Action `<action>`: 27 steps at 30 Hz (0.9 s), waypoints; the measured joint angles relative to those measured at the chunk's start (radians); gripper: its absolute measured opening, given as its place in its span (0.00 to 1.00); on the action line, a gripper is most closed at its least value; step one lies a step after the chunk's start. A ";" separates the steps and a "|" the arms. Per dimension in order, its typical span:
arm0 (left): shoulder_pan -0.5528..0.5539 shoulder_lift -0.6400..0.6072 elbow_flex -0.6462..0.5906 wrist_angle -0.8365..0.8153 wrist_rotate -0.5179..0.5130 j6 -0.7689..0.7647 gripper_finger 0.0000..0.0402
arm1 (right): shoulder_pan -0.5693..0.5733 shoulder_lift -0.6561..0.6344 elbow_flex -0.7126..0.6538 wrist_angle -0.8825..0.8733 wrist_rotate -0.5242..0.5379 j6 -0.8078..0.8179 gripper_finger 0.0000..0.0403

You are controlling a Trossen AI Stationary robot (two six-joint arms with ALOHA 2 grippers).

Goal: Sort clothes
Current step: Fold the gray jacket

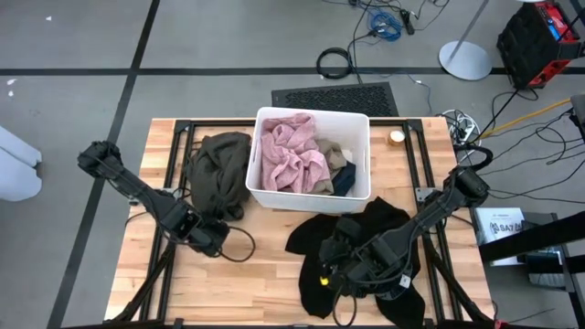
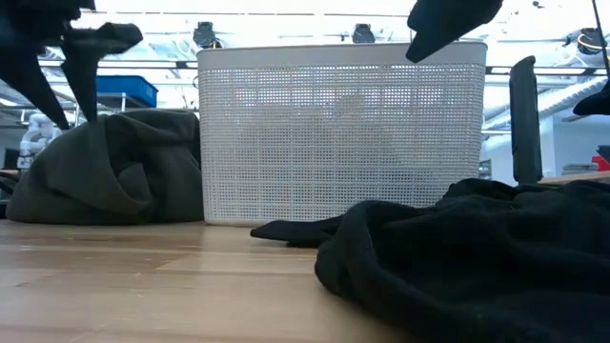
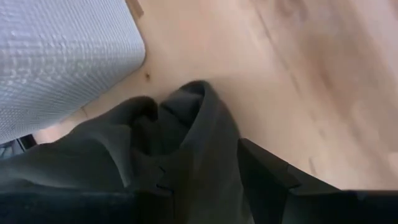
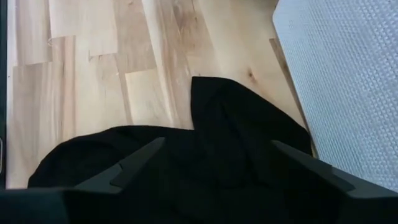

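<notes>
An olive-green garment (image 1: 219,169) lies bunched on the table left of the white bin (image 1: 315,112). The bin holds a fuzzy pink garment (image 1: 291,151), a beige one (image 1: 336,157) and a dark teal one (image 1: 345,180). A black garment (image 1: 384,224) lies spread on the table near and right of the bin. My left gripper (image 1: 208,239) is open at the olive garment's near edge, and a fold of it (image 3: 199,124) shows between the fingers. My right gripper (image 1: 340,260) is open above the black garment (image 4: 236,124), apart from it. My left gripper's open fingers (image 3: 267,174) stand on either side of the olive garment's near fold (image 3: 205,143), coming from the table's left side. I cannot tell whether they touch the cloth. The garment lies on the table.
A small round object (image 1: 396,138) sits at the table's far right. Bare wood (image 1: 256,288) lies between the two garments at the near edge. Black frame rails (image 1: 174,164) run along the table's sides. In the low view the bin's mesh wall (image 2: 343,133) stands behind the black garment and beside the olive one.
</notes>
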State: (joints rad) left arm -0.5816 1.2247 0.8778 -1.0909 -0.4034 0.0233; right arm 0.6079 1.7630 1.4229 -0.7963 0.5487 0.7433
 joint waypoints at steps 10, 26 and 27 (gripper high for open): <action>0.084 0.126 -0.018 0.003 -0.021 0.268 0.32 | -0.006 0.000 0.000 0.001 -0.001 -0.019 0.66; 0.084 0.304 0.032 -0.017 -0.211 0.178 0.03 | -0.131 0.000 -0.256 0.396 -0.020 -0.132 0.62; 0.072 0.304 0.060 -0.037 -0.238 0.140 0.03 | -0.146 0.000 -0.276 0.442 -0.007 -0.152 0.61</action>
State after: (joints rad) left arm -0.5093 1.5284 0.9376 -1.1283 -0.6418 0.1636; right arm 0.4617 1.7626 1.1467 -0.3545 0.5413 0.5916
